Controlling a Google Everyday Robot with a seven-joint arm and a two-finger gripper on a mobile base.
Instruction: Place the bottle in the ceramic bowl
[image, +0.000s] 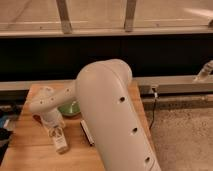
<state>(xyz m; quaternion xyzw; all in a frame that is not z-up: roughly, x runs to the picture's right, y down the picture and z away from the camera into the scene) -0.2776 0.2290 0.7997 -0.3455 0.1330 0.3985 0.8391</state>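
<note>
The bottle, white with a cream label, lies on the wooden table near its front left, pointing away from me. My gripper is down on the bottle's far end, which it hides, and it is shut on the bottle. The ceramic bowl, green and shallow, sits just behind and right of the gripper, partly covered by my arm. The bulky white arm fills the middle of the view.
A white box with black sides lies right of the bottle, against the arm's base. A small dark red object sits left of the gripper. Beyond the table's right edge is speckled floor, and a dark wall runs behind.
</note>
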